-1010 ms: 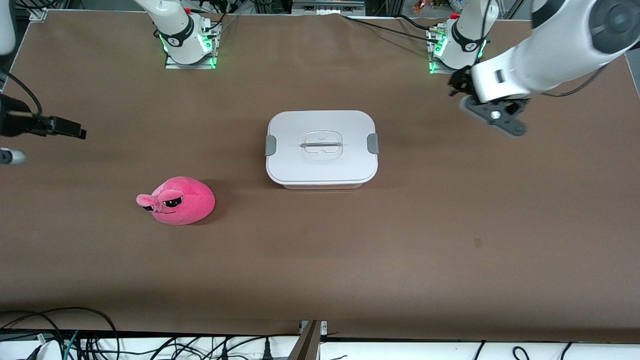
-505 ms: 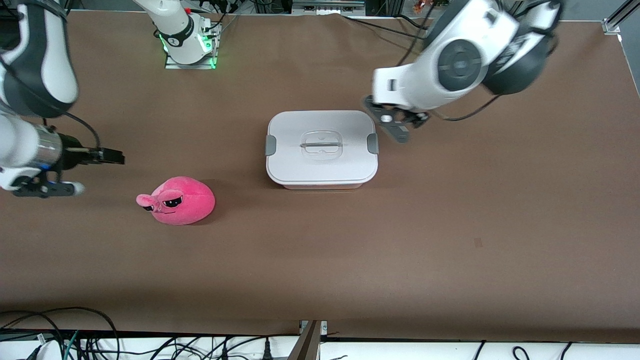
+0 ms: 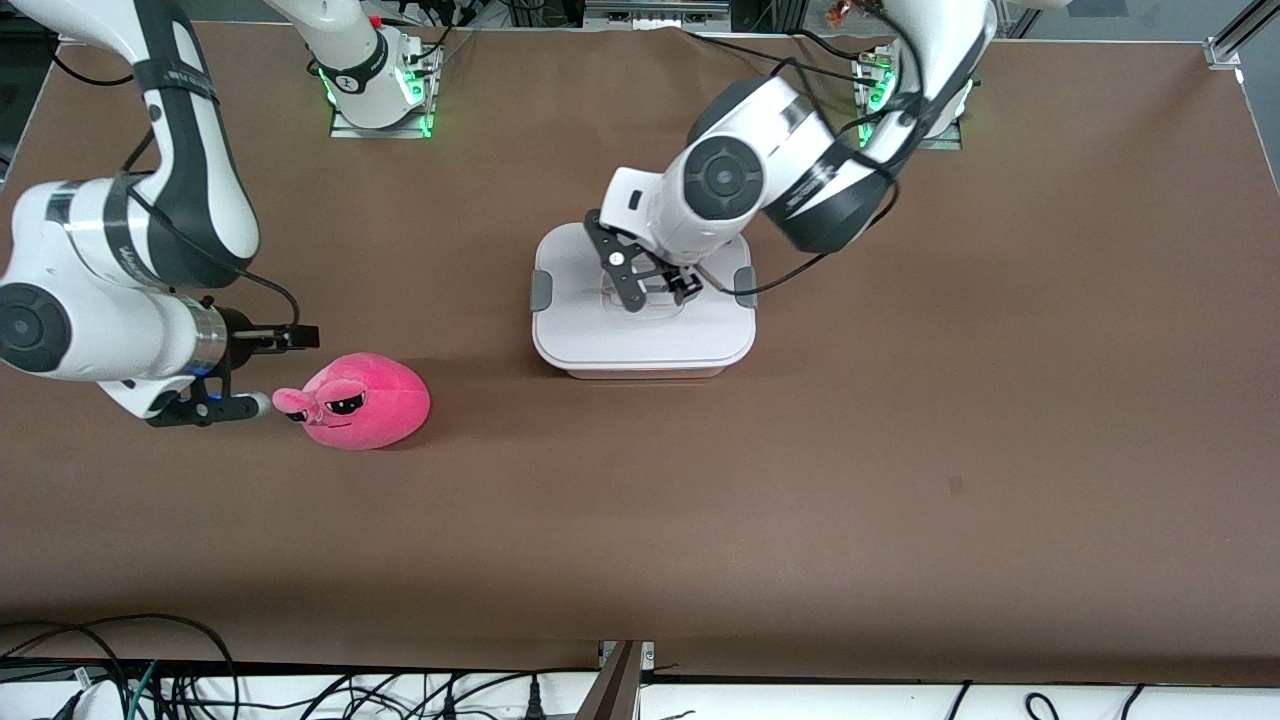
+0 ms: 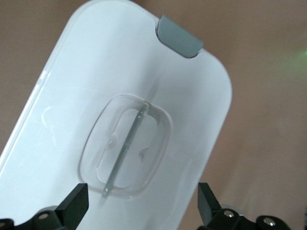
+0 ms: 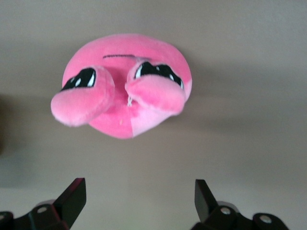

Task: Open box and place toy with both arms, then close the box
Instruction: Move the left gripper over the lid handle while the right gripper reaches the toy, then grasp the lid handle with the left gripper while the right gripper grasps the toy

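**Both tools spread wide, box lidded, toy on the surface**

The box (image 3: 643, 330), rounded and smooth with a glossy white lid (image 4: 120, 86) and grey side latches (image 4: 178, 42), sits mid-surface (image 3: 800, 480). The left tool (image 3: 655, 288) hangs over its recessed centre handle (image 4: 125, 149), fingers wide apart, holding nothing. The fuzzy pink plush toy (image 3: 358, 401) lies toward the right arm's end; the right tool (image 3: 270, 370) is just beside it, spread wide, empty.

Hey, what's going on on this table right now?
Two robot arms are setting up to put a toy in a box. The left gripper hangs open over the recessed handle of the box, whose white lid is on. The right gripper is open beside the pink toy, which sits on the table toward the right arm's end. Neither holds anything.
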Controlling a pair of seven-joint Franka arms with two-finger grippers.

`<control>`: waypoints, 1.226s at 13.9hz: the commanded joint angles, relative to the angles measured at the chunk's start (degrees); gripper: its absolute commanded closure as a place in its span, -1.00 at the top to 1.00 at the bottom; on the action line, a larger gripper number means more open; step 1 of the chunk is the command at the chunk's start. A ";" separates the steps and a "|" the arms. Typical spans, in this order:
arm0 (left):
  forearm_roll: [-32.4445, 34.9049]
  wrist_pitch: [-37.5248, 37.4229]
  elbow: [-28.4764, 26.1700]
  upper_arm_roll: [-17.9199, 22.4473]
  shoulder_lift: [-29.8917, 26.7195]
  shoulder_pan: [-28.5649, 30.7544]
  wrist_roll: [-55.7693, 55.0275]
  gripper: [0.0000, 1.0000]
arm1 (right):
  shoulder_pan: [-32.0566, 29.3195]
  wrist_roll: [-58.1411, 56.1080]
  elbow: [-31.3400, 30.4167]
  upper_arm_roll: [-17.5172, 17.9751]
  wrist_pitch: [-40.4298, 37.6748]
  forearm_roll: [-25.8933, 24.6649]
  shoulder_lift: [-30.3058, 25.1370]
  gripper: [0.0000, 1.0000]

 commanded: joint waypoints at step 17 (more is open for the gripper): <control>4.69 4.59 -0.28 0.10 2.69 -1.11 13.96 -1.00 | 2.50 0.13 -10.78 -0.36 26.14 4.17 3.74 0.85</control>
